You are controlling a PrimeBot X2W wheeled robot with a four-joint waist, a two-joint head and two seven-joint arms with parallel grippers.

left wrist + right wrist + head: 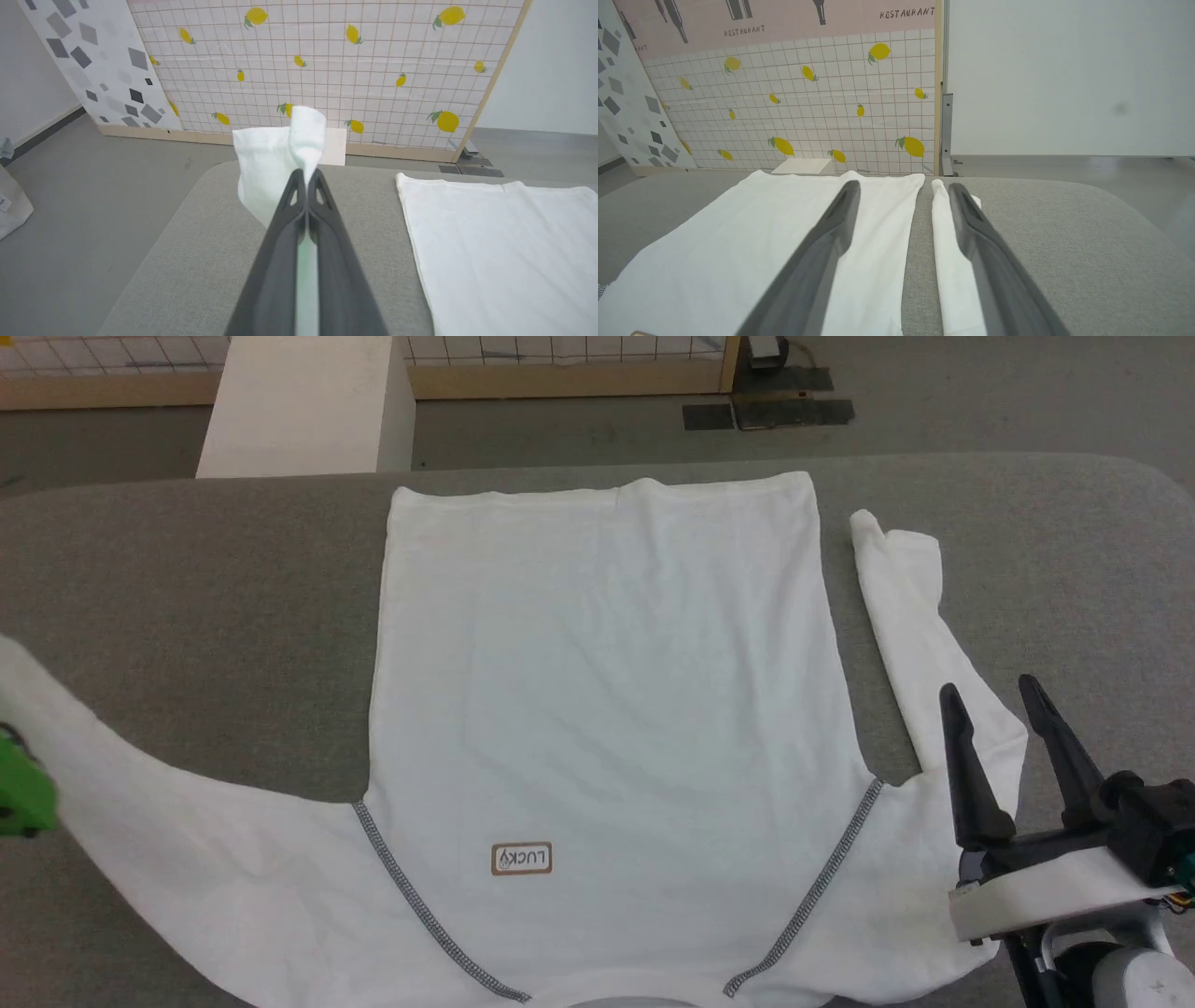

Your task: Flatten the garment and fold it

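Lower right in the head view, the right gripper point(988, 687) holds its dark fingers wide and empty over one sleeve point(901, 588) of the large white cotton T-shirt point(607, 691), spread flat mid-frame on the grey padded fabric table point(187, 616). The left wrist view makes plain what the head view's left edge only hints at: the left gripper point(307, 173) pinched tight on the other sleeve's raised cuff point(275, 158). Farther back, a white rigid box point(308, 406) sits upper left, then a lemon-print grid panel point(327, 70).
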